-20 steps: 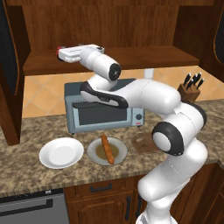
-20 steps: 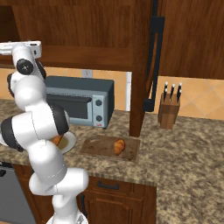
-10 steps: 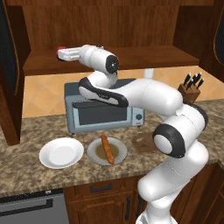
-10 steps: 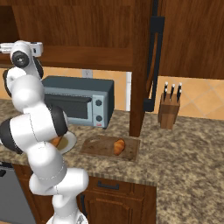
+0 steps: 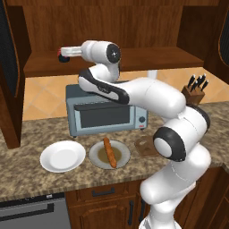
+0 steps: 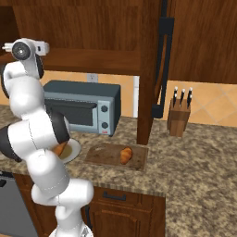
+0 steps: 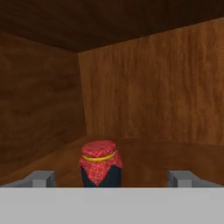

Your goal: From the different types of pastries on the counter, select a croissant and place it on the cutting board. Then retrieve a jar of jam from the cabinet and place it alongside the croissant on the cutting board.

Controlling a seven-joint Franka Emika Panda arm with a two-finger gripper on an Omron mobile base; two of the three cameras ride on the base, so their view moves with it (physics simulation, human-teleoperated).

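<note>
1. The cabinet [image 5: 134,27] stands over the counter [image 6: 199,152]. The arm reaches up and to the left along its shelf, above the toaster oven [image 5: 107,112].
2. The cutting board [image 6: 115,156] lies on the counter in front of the oven's right end, and the croissant [image 6: 125,155] rests on it. The first half of the task is judged complete.
3. The baguette stick [image 5: 109,152] lies on its plate [image 5: 99,157], beside an empty white plate [image 5: 62,156].
4. The jar of jam [image 7: 100,164] stands upright on the cabinet shelf near the left rear corner. In the hand view it sits between the fingertips but beyond them, not touched.
5. The gripper [image 7: 111,178] is spread wide and holds nothing.
6. Step in hand: the approach to the jar. The next move calls for a further advance along the shelf until the jar stands between the fingers, then a closing on its body below the cloth-covered lid.
7. Compared with a second ago, the hand has risen a little and turned. The opening is unchanged.
</note>
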